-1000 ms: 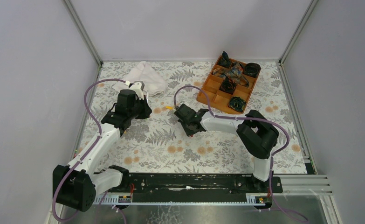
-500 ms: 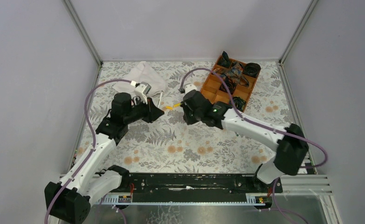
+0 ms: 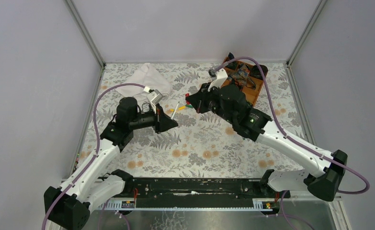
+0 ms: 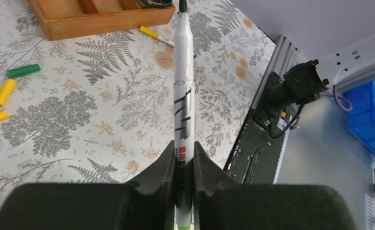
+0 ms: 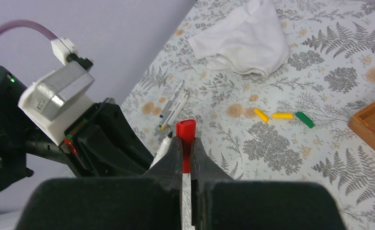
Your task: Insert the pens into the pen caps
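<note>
while the fern-printed table [image 3: 195, 143] is stretching beneath them, the two arms are angling toward each other over its middle, with the orange tray [image 4: 104, 21] sitting toward the far right corner and the white cloth [image 3: 144, 79] lying crumpled at the far left. the left gripper [image 4: 184, 152] is clamping its jaws tight on the lower barrel of a white pen [image 4: 184, 86], whose dark tip is pointing out toward the right arm. the right gripper [image 5: 186, 148] is pinching a red cap [image 5: 186, 130] just as firmly, near the pen's tip but apparently not yet on it. two spare pens [image 5: 175, 103] are lying side by side on the table, and a third pen [image 4: 153, 34] is resting near the tray. a green cap [image 4: 24, 71] and two yellow caps [image 4: 5, 92] are lying loose in between. the pen is looking light, stiff and slick, so a low grip on the barrel is probably suiting it best, leaving the tip free; the cap, tiny and hard, is likely needing a hold near its closed end.
</note>
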`<state>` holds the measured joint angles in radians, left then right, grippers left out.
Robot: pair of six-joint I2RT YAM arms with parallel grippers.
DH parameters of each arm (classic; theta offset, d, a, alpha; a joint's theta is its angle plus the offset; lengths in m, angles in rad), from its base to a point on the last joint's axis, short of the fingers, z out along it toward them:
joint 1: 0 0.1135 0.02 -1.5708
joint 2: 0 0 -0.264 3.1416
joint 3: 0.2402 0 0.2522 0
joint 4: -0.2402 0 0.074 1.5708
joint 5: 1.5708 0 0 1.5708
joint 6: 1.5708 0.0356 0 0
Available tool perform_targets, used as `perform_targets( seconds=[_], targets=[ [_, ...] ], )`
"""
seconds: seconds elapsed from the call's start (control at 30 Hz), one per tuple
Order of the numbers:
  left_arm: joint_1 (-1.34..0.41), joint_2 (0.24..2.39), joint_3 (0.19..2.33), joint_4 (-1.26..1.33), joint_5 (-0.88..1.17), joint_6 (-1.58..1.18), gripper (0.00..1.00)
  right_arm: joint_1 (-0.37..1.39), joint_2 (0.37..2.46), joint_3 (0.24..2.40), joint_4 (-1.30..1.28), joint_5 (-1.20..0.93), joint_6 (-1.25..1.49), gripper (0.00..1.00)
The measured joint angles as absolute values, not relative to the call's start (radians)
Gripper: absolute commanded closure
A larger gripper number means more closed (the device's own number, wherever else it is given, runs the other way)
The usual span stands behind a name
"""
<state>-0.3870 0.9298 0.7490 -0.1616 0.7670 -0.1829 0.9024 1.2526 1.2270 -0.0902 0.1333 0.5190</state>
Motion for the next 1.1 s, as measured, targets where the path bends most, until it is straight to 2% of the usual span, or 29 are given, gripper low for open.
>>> perform_targets(
  seconds=[0.47,1.1],
  targets=[
    [-0.406,0.93,0.749,-0.155,0.815,-0.182,1.0,0.901,1.245,1.145,0.151,0.117,0.614,1.0],
    [-0.411,0.93,0.748,-0.154,0.816,-0.181,1.0,0.901,1.278,1.122,0.186,0.111,0.629,1.0]
  ],
)
